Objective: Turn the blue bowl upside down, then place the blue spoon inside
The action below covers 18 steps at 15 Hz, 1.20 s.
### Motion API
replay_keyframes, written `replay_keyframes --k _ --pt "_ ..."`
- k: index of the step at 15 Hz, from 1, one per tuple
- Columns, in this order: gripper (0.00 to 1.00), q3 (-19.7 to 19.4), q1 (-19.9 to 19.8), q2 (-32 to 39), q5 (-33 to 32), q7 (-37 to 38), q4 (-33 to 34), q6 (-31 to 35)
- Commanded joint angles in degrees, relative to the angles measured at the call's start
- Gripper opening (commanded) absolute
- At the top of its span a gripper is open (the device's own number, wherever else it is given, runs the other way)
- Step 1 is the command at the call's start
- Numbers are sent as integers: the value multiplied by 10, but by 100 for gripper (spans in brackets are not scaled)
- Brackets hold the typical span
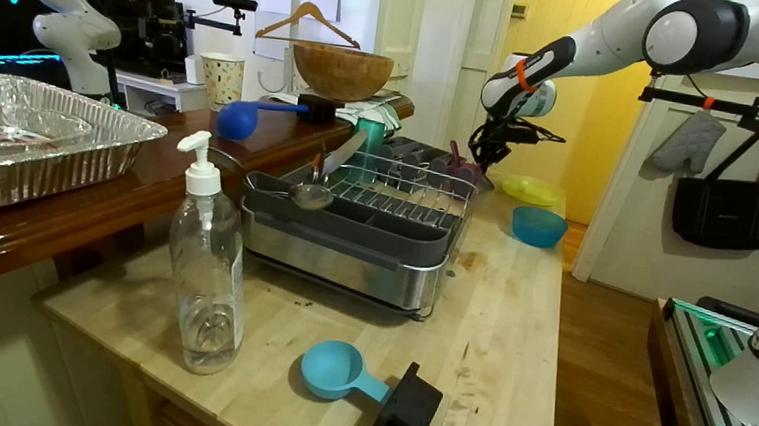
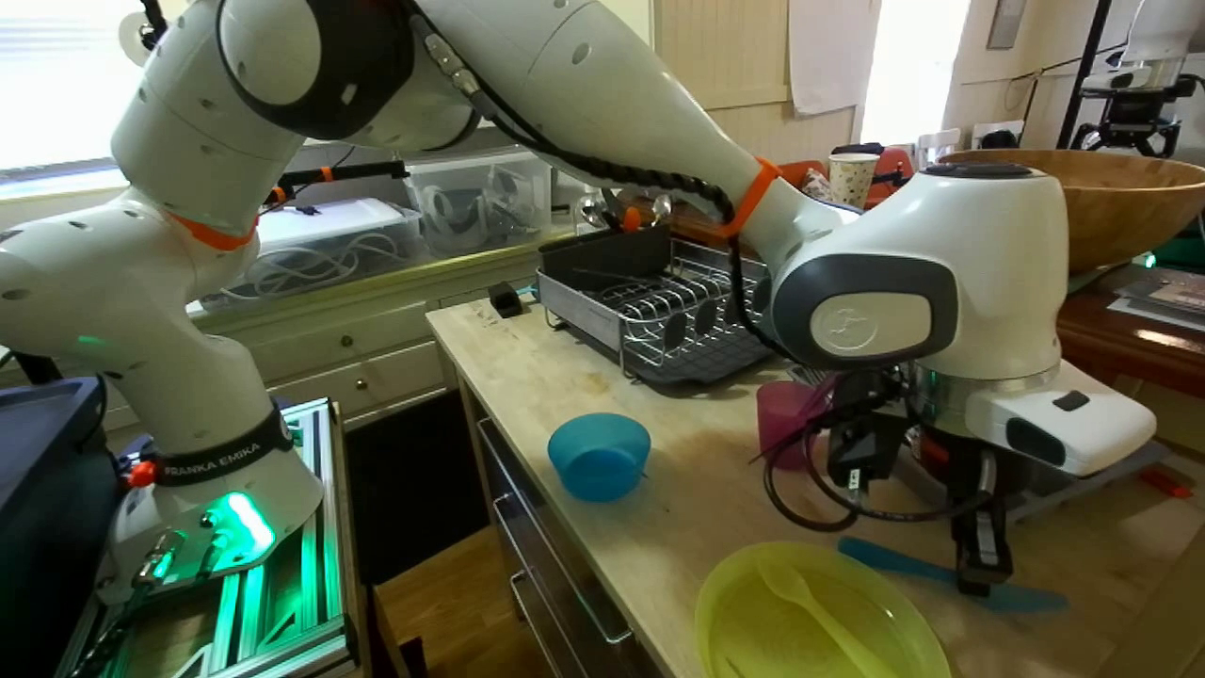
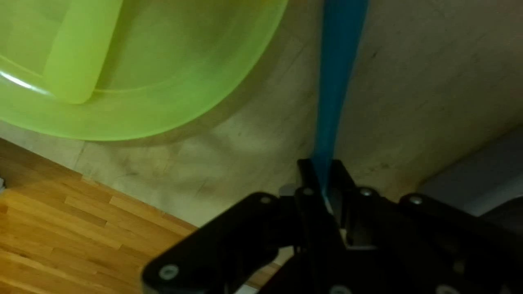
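Observation:
The blue bowl (image 2: 600, 457) stands on the wooden table with its open side up; it also shows in an exterior view (image 1: 538, 227). The blue spoon (image 2: 890, 557) lies along the table beside the yellow-green dish. In the wrist view the spoon (image 3: 339, 61) runs up from between my fingertips and widens away from them. My gripper (image 3: 322, 171) is closing on its narrow part, low at the table; the gripper also shows in both exterior views (image 1: 485, 162) (image 2: 984, 574). The spoon's scoop cannot be made out clearly.
The yellow-green dish (image 2: 734, 640) holds a yellow utensil and sits close beside the spoon. A pink cup (image 2: 783, 424) stands behind the gripper. A dish rack (image 1: 343, 274) stands farther along the table. A wooden bowl (image 1: 341, 72) is on the raised counter.

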Motion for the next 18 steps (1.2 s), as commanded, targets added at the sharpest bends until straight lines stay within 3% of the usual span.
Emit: replay_keyframes --k 1,18 --pt "1 2 -7 19 9 -12 20 1" --pt "1 -34 7 6 7 90 33 -55"
